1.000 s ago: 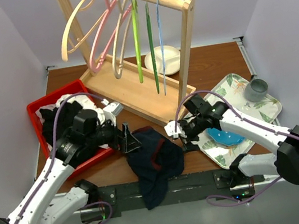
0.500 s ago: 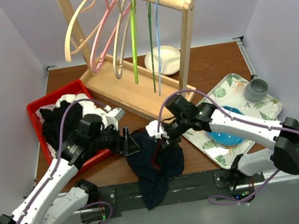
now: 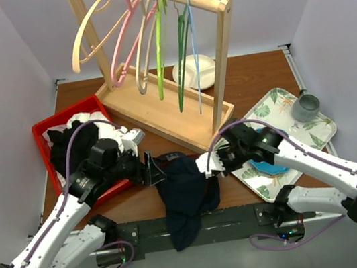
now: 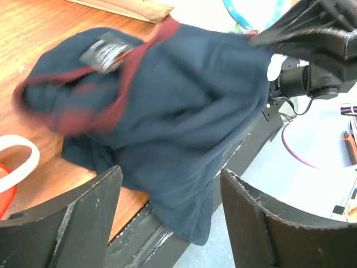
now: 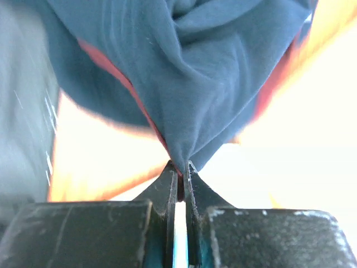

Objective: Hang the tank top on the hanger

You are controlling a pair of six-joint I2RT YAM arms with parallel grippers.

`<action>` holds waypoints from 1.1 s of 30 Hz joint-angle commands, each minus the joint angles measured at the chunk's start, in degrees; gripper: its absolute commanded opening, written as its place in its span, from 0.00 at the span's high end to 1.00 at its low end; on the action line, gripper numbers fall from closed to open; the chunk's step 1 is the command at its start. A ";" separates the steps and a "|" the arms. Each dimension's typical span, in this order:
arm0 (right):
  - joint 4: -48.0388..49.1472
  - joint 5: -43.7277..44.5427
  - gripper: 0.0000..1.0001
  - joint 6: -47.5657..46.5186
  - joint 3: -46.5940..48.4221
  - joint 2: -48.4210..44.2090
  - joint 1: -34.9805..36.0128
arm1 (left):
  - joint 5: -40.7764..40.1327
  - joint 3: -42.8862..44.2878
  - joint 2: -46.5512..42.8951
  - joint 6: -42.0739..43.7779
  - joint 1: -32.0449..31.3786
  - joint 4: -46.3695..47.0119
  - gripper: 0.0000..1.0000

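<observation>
My left claw (image 4: 170, 187) gapes released, the tank top (image 4: 184, 106) heaped on the surface (image 4: 33, 44) just ahead of it. My right claw (image 5: 179, 170) is clenched on a fold. Soft, light, floppy, I judge: take it by the red-trimmed straps.

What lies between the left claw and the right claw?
The navy tank top fills that stretch: the right claw pinches its edge, and the open left claw faces it. The top view shows this.

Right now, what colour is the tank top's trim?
Dark red trim on the tank top; left wrist view.
</observation>
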 commanded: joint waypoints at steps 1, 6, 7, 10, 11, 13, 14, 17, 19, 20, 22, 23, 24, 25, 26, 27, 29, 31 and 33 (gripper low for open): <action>-12.82 9.30 1.00 -8.94 -3.36 -4.80 -3.68 | 1.36 1.29 4.43 1.44 -0.18 5.33 0.22; -11.07 8.93 0.99 -7.54 -7.50 -5.06 -3.86 | 1.37 4.44 11.54 2.40 -0.27 8.59 0.22; -10.55 8.85 0.99 -7.36 -7.50 -5.06 -3.94 | 0.67 5.84 12.44 2.58 -0.36 8.68 0.22; -9.84 7.89 0.99 -6.48 -6.80 -4.89 -3.94 | -2.32 7.09 15.51 2.93 -0.97 10.17 0.22; -9.93 7.53 0.99 -6.14 -6.10 -4.80 -3.86 | -3.46 7.18 16.22 3.02 -1.06 11.31 0.21; -10.28 7.00 0.99 -6.04 -5.57 -4.45 -3.86 | -6.10 7.61 18.85 3.10 -1.68 12.54 0.21; -10.37 6.31 0.99 -5.96 -5.13 -4.36 -3.86 | -6.89 7.70 20.51 2.93 -1.76 14.46 0.21; -10.19 5.25 0.99 -5.69 -5.04 -3.92 -3.86 | -8.57 8.41 23.42 3.02 -2.03 19.55 0.21; -10.02 4.89 0.99 -5.43 -4.95 -3.75 -3.86 | -7.69 8.32 24.92 3.54 -2.12 22.29 0.20; -10.01 4.72 0.99 -5.25 -4.95 -3.75 -3.86 | -7.60 8.23 26.40 4.50 -2.12 24.65 0.20; -10.10 4.28 0.99 -4.99 -4.95 -3.83 -3.94 | -7.86 8.49 27.82 6.00 -2.29 26.25 0.21; -10.02 4.10 0.99 -4.90 -4.95 -3.92 -3.94 | -7.95 8.49 29.04 8.01 -2.29 27.56 0.21; -10.01 3.75 0.99 -4.90 -5.04 -3.92 -3.86 | -7.43 8.67 29.49 9.24 -2.29 28.36 0.21; -10.10 3.58 0.99 -4.81 -5.04 -3.83 -3.94 | -7.43 8.41 29.84 10.39 -2.20 29.24 0.21; -10.10 3.49 0.99 -4.73 -5.21 -3.92 -3.86 | -7.60 8.23 30.28 12.05 -2.29 30.99 0.21; -10.19 3.22 0.99 -4.73 -5.21 -3.92 -3.94 | -7.08 8.23 30.46 12.94 -2.20 31.70 0.21; -10.19 3.05 0.99 -4.72 -5.04 -4.01 -3.94 | -5.85 8.05 31.34 15.39 -2.20 33.37 0.22; -10.37 2.78 0.99 -4.64 -4.86 -4.01 -3.94 | -1.03 8.23 32.30 16.64 -2.29 34.17 0.27; -10.54 2.52 0.99 -4.37 -4.42 -4.01 -3.94 | 4.66 8.93 35.11 16.99 -2.29 33.56 0.38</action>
